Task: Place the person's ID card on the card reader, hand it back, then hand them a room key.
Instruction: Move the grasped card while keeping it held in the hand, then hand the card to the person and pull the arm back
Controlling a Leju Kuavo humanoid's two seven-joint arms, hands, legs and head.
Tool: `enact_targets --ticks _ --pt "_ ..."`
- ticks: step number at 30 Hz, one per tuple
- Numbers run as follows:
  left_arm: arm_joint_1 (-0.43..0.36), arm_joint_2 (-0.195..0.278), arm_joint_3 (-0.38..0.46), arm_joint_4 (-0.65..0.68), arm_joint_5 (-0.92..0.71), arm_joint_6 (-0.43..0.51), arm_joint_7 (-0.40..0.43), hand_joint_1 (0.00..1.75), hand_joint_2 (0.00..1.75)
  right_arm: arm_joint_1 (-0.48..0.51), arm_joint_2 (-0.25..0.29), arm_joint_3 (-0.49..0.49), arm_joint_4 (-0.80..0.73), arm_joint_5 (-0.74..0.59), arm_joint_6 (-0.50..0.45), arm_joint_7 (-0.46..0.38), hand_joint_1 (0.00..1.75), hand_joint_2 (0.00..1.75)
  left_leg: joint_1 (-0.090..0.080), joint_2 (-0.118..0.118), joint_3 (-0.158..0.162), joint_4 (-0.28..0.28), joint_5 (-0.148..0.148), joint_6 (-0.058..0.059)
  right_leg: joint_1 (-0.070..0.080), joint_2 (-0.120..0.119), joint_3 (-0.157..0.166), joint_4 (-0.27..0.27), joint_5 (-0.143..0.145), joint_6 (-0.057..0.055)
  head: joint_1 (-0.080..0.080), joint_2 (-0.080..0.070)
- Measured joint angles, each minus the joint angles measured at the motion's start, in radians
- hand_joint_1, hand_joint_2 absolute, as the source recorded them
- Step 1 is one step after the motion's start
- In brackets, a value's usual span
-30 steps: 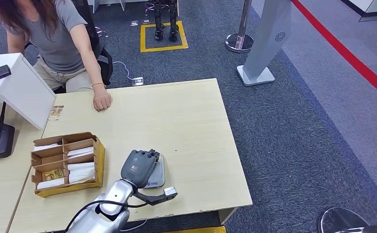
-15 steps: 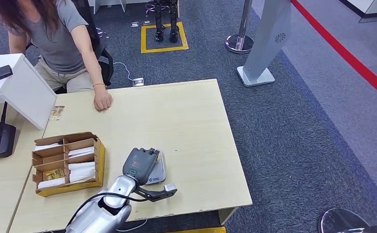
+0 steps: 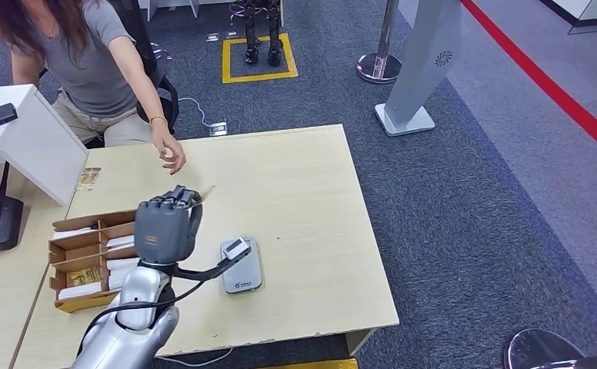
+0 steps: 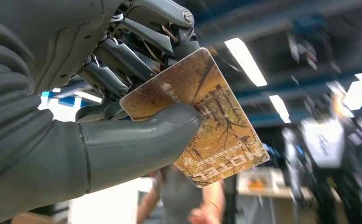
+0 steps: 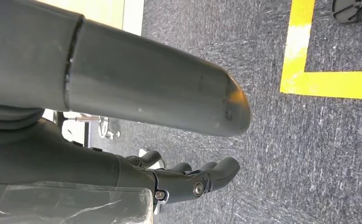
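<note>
My left hand is raised above the table, left of the grey card reader, and points toward the person. It pinches a brown-gold card with a tree print between thumb and fingers; the card's corner sticks out past the fingers in the head view. The reader's top lies bare. The person's hand hovers above the table's far edge, a short gap from the card. My right hand hangs over the carpet with loosely extended fingers and nothing in it.
A cardboard box with white sleeves and a gold card sits left of my hand. Another small card lies by a white stand. The wooden table ends at right over grey carpet.
My left hand rose off the card reader and swung left and toward the person, carrying the card. The person's hand lifted off the table toward it.
</note>
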Motion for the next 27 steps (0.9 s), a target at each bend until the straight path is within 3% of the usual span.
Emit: enact_targets --ticks 6,9,12,16,20,27 --pt "0.063 0.037 0.185 -0.12 0.216 0.069 -0.114 1.75 1.75 0.0 0.0 0.0 0.0 0.012 0.0 0.0 0.0 1.75 0.0 0.0 0.0 0.0 0.0 0.0 0.0 0.0 0.0 0.0 0.0 0.0 0.0 0.0" --pt "0.08 0.045 0.262 -0.15 0.574 0.055 -0.25 1.75 1.75 -0.001 0.0 0.0 0.0 0.01 -0.004 0.0 0.0 1.75 0.0 0.0 -0.001 0.0 0.0 0.0 0.0 0.0 0.0 0.0 0.0 0.0 0.0 0.0" --pt "0.084 0.05 0.374 -0.147 1.105 -0.061 -0.426 1.75 1.75 -0.001 0.0 0.0 0.0 0.018 -0.009 -0.001 0.0 1.75 0.0 0.0 0.0 0.0 0.0 0.0 0.0 0.0 0.0 0.0 0.0 0.0 0.0 0.0" --pt "0.077 0.061 0.547 -0.077 1.547 -0.339 -0.543 1.75 1.75 -0.002 0.0 0.0 0.0 0.045 -0.011 0.0 0.0 1.75 0.0 0.0 0.0 0.0 0.001 -0.001 0.0 0.0 -0.001 0.0 0.0 0.0 0.0 0.0" --pt "0.073 0.064 0.644 -0.009 1.652 -0.424 -0.579 1.75 1.75 -0.004 0.0 0.0 0.0 0.051 -0.011 -0.001 0.0 1.75 0.0 0.0 -0.001 0.0 0.001 -0.001 0.0 0.0 -0.001 0.0 0.0 0.0 0.0 0.0" --pt "0.062 0.059 0.678 0.033 1.661 -0.43 -0.582 1.75 1.75 -0.007 0.0 0.0 -0.001 0.046 -0.01 -0.004 0.0 1.75 0.0 0.0 -0.001 0.0 0.001 -0.001 0.0 0.0 -0.001 0.0 0.0 0.0 0.0 0.0"
